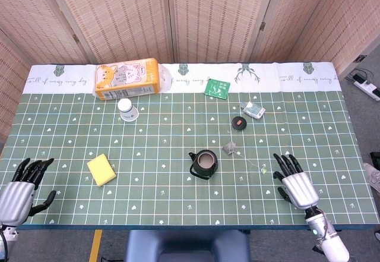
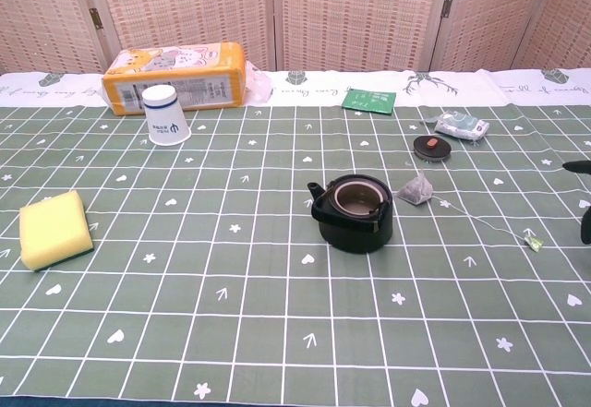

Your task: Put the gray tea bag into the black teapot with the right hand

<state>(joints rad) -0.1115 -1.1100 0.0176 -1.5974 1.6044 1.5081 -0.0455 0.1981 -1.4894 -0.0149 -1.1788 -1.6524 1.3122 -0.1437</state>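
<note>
Lying on the worktop (image 1: 178, 208) just to the right of the black teapot (image 1: 203, 164), the gray tea bag (image 1: 229, 148) is a small pyramid of soft mesh, apart from the pot. A thin string (image 2: 489, 223) trails from it to a little green tag (image 1: 263, 170). It is probably very light and limp, so it would crumple under a firm squeeze; a gentle pinch at the peak, or on the string just beside it, looks the safest hold. The teapot is squat, glossy and dark, lidless, its round mouth open upward. The right robot hand (image 1: 294, 182) hovers near the tag, fingers spread, holding nothing. The left robot hand (image 1: 21, 189) sits at the near left edge, also splayed and empty.
</note>
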